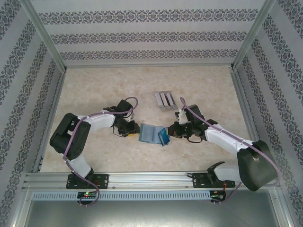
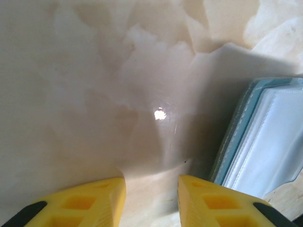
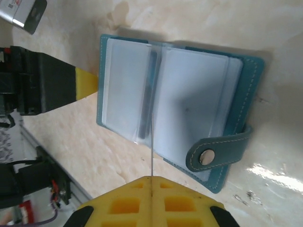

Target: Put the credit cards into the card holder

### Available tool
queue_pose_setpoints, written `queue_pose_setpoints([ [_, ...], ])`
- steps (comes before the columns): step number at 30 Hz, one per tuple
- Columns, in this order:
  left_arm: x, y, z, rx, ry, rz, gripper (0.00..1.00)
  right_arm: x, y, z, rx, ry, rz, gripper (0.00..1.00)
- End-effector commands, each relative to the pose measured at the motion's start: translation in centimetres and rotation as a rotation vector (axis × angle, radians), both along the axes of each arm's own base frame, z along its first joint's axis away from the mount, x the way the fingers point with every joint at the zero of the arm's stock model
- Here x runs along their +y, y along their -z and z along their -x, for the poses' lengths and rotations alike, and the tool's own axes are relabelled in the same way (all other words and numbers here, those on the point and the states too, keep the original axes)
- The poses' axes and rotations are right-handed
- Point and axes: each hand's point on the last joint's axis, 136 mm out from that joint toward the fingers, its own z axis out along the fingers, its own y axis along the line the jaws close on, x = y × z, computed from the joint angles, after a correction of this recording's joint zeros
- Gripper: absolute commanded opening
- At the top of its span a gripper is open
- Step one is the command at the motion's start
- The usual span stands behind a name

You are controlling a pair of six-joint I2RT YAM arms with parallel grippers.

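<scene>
The teal card holder [image 1: 147, 133] lies open on the table, its clear sleeves showing, its snap strap [image 3: 218, 150] on the right cover. My right gripper [image 3: 151, 178] is shut on one thin blue credit card, which shows edge-on in its wrist view. In the top view that gripper [image 1: 171, 133] sits at the holder's right end. My left gripper [image 2: 151, 182] is open with bare table between its yellow fingers, just left of the holder [image 2: 265, 137]; one of its fingertips [image 3: 87, 82] touches the holder's left edge. A grey slotted card rack stands beyond the holder.
The beige tabletop [image 1: 94, 90] is walled by patterned panels on three sides. An aluminium rail [image 1: 151, 178] with both arm bases runs along the near edge. The card rack stands about a hand's width behind the right gripper.
</scene>
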Motion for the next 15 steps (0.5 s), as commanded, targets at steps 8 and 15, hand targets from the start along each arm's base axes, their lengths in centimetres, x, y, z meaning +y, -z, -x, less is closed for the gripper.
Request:
queue_pose_setpoints([
  [8, -2.4, 2.9, 1.3, 0.029, 0.092, 0.049, 0.31, 2.2, 1.0, -1.5, 0.052, -0.046, -0.183, 0.0],
  [15, -2.4, 3.4, 1.3, 0.045, 0.087, 0.043, 0.31, 2.2, 2.8, -1.7, 0.094, -0.038, -0.169, 0.0],
])
